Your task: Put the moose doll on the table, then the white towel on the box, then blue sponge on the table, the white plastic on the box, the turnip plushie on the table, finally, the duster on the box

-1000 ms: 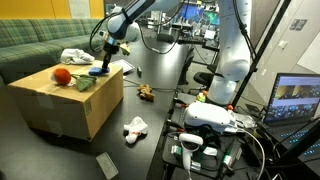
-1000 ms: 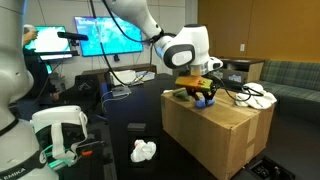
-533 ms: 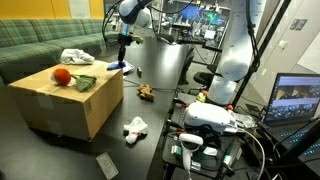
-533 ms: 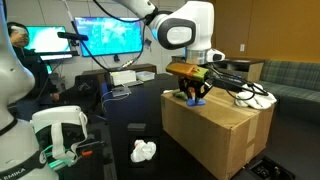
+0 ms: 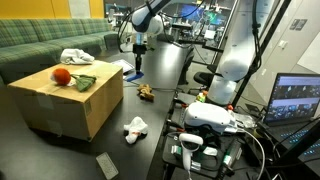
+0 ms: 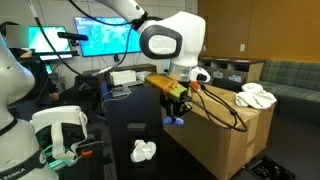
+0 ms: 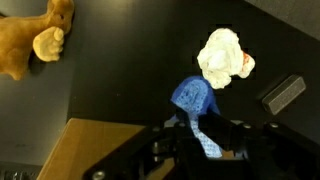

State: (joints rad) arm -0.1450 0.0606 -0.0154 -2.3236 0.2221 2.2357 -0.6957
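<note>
My gripper (image 5: pixel 138 58) (image 6: pixel 175 104) (image 7: pixel 205 135) is shut on the blue sponge (image 5: pixel 137 69) (image 6: pixel 175 120) (image 7: pixel 194 99) and holds it above the black table, just past the edge of the cardboard box (image 5: pixel 60 105) (image 6: pixel 235 140) (image 7: pixel 95 148). The red and green turnip plushie (image 5: pixel 70 78) lies on the box. The white towel (image 5: pixel 75 57) (image 6: pixel 255 96) lies at the box's far side. The moose doll (image 5: pixel 146 92) (image 7: pixel 35 38) and the white plastic (image 5: pixel 135 126) (image 6: pixel 144 151) (image 7: pixel 223 55) lie on the table. A flat grey duster (image 5: pixel 106 165) (image 7: pixel 285 93) lies near the plastic.
A green sofa (image 5: pixel 40 40) stands behind the box. My robot base with cables (image 5: pixel 205 125) (image 6: pixel 55 135) sits at the table's edge. Monitors (image 6: pixel 100 35) and a laptop (image 5: pixel 295 100) stand around the table.
My gripper has carried the blue sponge off the top of the box and out over the table, and it now hangs beside the box.
</note>
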